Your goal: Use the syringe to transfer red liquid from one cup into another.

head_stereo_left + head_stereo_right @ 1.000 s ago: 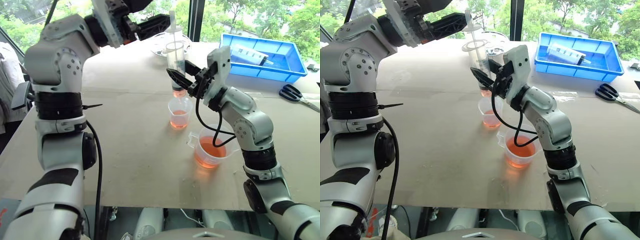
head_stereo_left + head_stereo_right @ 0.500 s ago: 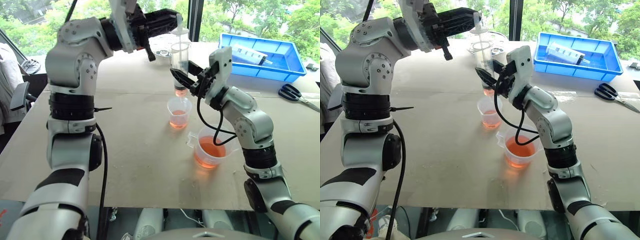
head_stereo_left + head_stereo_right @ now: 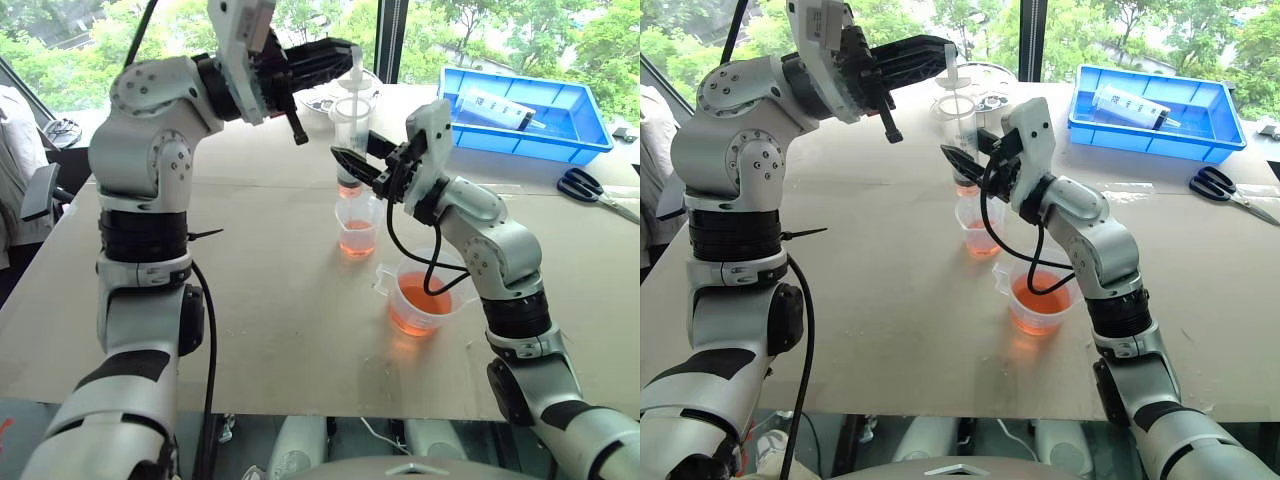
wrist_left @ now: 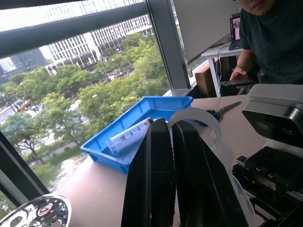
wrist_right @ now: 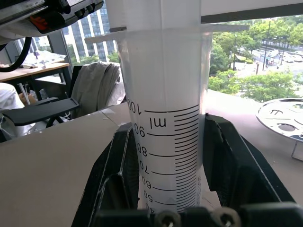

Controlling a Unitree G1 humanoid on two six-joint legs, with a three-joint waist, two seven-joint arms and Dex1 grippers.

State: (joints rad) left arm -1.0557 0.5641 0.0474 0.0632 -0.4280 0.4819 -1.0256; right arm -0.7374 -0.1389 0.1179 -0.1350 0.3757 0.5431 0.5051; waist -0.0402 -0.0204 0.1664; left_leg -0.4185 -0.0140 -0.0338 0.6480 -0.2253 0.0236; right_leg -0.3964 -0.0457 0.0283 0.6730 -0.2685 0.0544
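The right tool (image 3: 358, 167) clamps the upright syringe (image 3: 350, 130) above the small cup (image 3: 357, 227), while the left tool (image 3: 345, 55) pinches its white plunger (image 3: 951, 70) shut.

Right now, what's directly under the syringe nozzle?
The small cup stands right below the syringe, with red liquid in its bottom. The nozzle tip itself shows below the right fingers, but I can't tell whether it drips.

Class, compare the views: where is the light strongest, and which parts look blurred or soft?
Left eye view: bright daylight behind the window washes out the syringe top. Left wrist view: the near fingers look soft, the blue tray clearer. Right wrist view: the syringe marks are sharp.
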